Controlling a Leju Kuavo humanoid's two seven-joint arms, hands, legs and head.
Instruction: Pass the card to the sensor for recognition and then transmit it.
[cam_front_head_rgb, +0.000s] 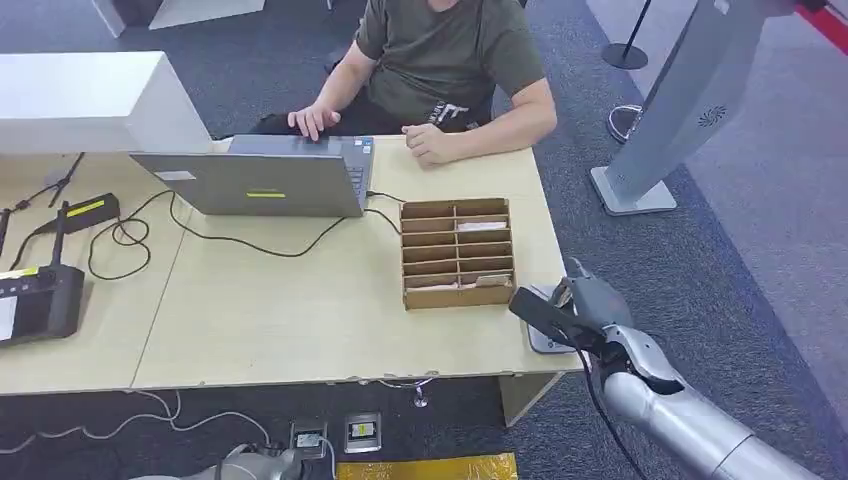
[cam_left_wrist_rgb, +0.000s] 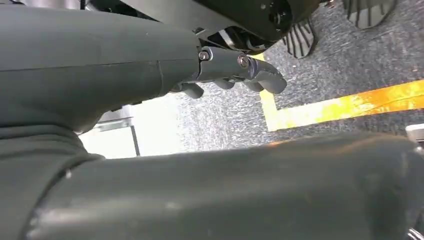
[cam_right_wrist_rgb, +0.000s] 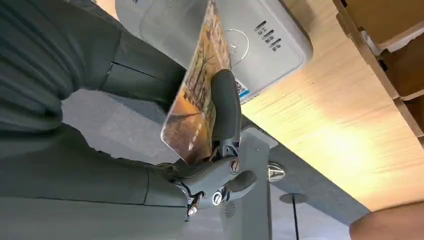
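Right hand pinches an orange-and-brown printed plastic card between its thick grey thumb and dark fingers, holding the card on edge just above the pale grey rounded card sensor (whether card and sensor touch cannot be told). From the head view that hand sits over the sensor, which lies flat on the light wooden table at its near right corner. Just beyond the sensor stands a brown cardboard sorting box with two columns of slots, several holding pale cards. Farther from the sensor, a grey open laptop faces a seated person in a dark green shirt, both hands at the table's far edge. Left hand hangs over dark carpet beside a yellow floor stripe, its fingers curled in, holding nothing.
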